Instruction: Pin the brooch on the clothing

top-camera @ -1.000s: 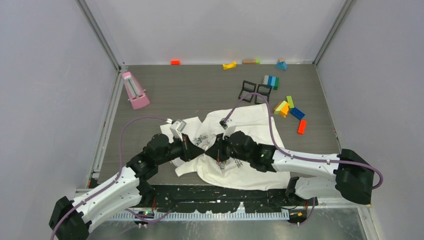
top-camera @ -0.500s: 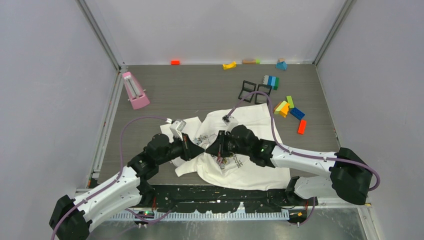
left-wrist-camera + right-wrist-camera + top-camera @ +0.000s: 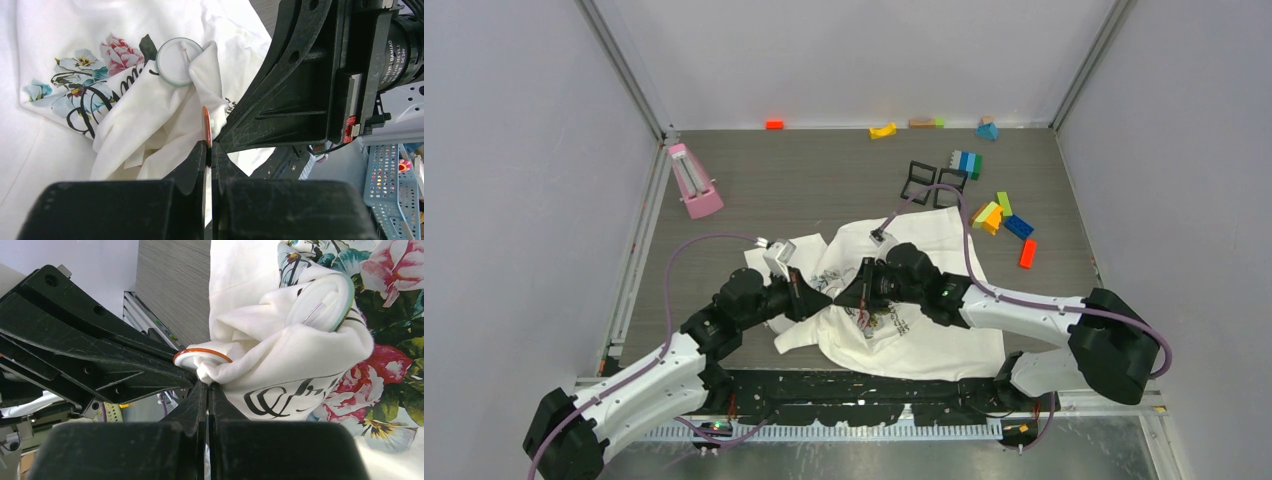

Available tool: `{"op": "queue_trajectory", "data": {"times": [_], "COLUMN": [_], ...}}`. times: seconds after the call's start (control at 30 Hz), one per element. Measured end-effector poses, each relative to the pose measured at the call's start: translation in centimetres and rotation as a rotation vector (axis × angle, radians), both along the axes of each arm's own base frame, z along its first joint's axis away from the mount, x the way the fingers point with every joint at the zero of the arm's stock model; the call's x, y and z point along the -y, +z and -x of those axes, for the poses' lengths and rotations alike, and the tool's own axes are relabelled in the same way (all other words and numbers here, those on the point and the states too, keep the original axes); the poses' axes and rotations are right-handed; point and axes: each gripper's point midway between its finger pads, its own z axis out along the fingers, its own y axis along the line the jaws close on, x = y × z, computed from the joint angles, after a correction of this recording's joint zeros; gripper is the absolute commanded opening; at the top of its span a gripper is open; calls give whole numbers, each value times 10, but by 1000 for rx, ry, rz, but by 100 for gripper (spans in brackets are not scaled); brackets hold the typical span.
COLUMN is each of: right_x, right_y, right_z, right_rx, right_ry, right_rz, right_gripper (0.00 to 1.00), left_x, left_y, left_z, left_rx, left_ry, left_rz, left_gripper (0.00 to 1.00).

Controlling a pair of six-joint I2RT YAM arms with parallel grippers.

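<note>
The clothing (image 3: 944, 240), a white T-shirt with a rose print (image 3: 120, 52) and dark lettering (image 3: 280, 395), lies crumpled at the table's near middle. My left gripper (image 3: 209, 146) is shut on an orange-rimmed round brooch (image 3: 206, 125), seen edge-on. My right gripper (image 3: 207, 384) is shut on a bunched fold of the shirt, right beside that brooch (image 3: 202, 354). A second round badge (image 3: 178, 61) with a teal rim and its pin showing sits on the raised fold (image 3: 325, 302). In the top view the two grippers (image 3: 824, 296) (image 3: 852, 296) meet tip to tip over the shirt.
A pink wedge-shaped object (image 3: 692, 180) stands at the far left. Two black frames (image 3: 934, 183) and several coloured bricks (image 3: 1004, 218) lie behind the shirt on the right. More small blocks (image 3: 883, 130) line the back wall.
The right arm has shifted slightly left and away, its wrist now a little farther over the shirt. Both grippers stay shut and tip to tip.
</note>
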Motion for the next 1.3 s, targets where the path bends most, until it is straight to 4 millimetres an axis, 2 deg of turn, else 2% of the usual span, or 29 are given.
{"op": "queue_trajectory", "data": {"times": [0.53,0.8,1.3], "right_x": [-10,-14,-13], "right_y": [-3,-12,-13], "right_z": [-4,-2,0], "right_rx": [-141,-226,-254], "right_ry": [-32,-53,-63], "right_rz": [-70,-88,-90], "right_gripper": [1,1,1], "left_x": [-11,-16,-15], "left_y": [-1,-9,-8], "left_z": [-3,-3,-3], "left_rx": [33,20,7], "left_ry": [58,88,96], "left_rz": [6,8,27], "left_gripper": [0,0,0]}}
